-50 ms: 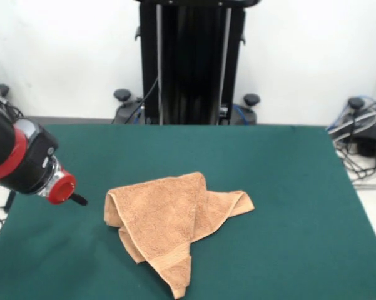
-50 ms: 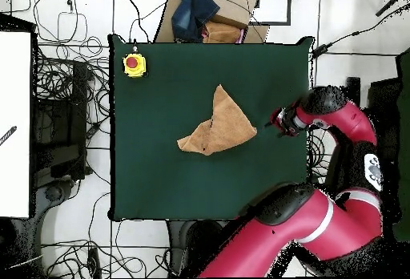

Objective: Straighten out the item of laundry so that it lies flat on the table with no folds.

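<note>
The item of laundry [image 1: 169, 225], an orange-tan terry towel, lies crumpled near the middle of the green table [image 1: 288, 187]. It is folded over itself, with one flap pointing right and a corner hanging toward the front edge. In the overhead view the towel [image 2: 216, 123] forms a rough triangle on the table [image 2: 160, 171]. My gripper [image 1: 76, 199] hangs low at the left, a short gap from the towel's left edge and not touching it. From above, the gripper [image 2: 274, 123] is just right of the towel.
A yellow box with a red button [image 2: 134, 64] sits at one table corner. A cardboard box with dark cloth [image 2: 208, 15] stands past the table's edge. Cables [image 1: 363, 131] lie on the floor beside the table.
</note>
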Controlling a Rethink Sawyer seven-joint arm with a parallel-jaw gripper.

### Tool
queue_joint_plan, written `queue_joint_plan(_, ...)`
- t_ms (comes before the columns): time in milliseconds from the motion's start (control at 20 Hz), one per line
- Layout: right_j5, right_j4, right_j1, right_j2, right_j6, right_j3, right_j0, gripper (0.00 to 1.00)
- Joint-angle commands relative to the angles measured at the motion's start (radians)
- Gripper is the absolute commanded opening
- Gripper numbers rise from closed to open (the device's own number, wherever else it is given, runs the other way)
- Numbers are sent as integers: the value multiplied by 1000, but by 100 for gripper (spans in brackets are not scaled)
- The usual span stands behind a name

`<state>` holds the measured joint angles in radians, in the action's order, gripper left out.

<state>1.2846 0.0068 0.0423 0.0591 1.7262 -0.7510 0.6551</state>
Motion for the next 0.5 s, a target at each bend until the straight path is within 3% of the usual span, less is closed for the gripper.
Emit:
queue_joint_plan(50, 20, 30, 49, 114, 20, 57, -49, 100)
queue_joint_plan(200, -55, 52, 24, 127, 31, -25, -55, 100)
queue_joint_plan(500, -86, 41, 48, 128, -24, -41, -68, 100)
